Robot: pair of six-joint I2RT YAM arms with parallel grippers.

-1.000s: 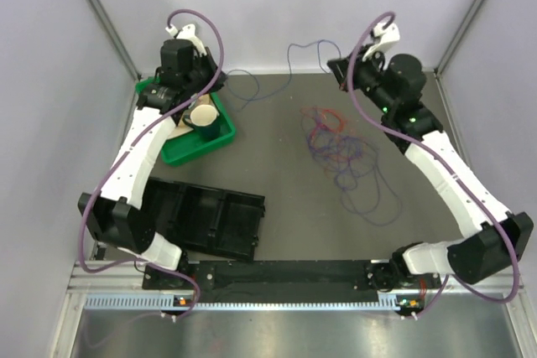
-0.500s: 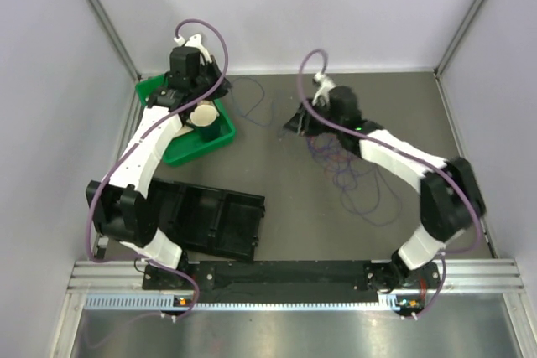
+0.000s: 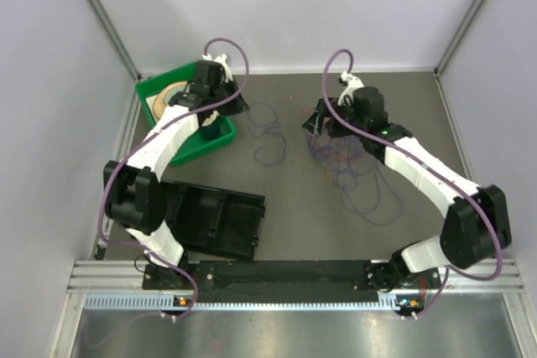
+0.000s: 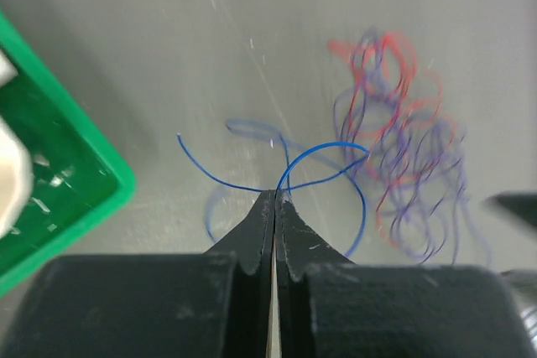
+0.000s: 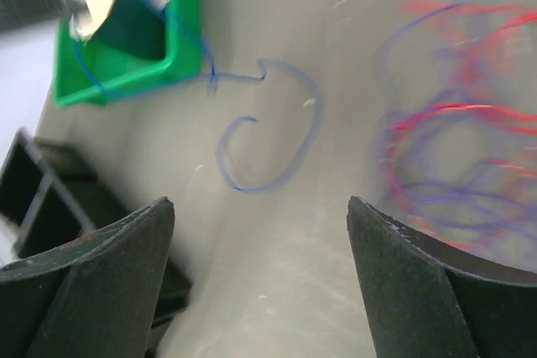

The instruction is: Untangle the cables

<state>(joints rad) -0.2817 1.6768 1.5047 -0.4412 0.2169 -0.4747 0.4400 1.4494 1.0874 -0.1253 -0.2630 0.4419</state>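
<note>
- Green tray (image 3: 220, 136): far left of the table (image 3: 285, 207).
- Left gripper (image 4: 274, 199): fingers pressed together, pinching the blue cable (image 4: 323, 150) at their tips. The strand trails rightward into a loose loop.
- Right gripper (image 5: 258, 207): fingers wide apart, nothing between them.
- Tangle (image 5: 453, 157): red, purple and blue loops, mid-right of the table, just right of the right gripper's fingers — right arm nearer. The next pinch probably needs a small rightward shift.
</note>
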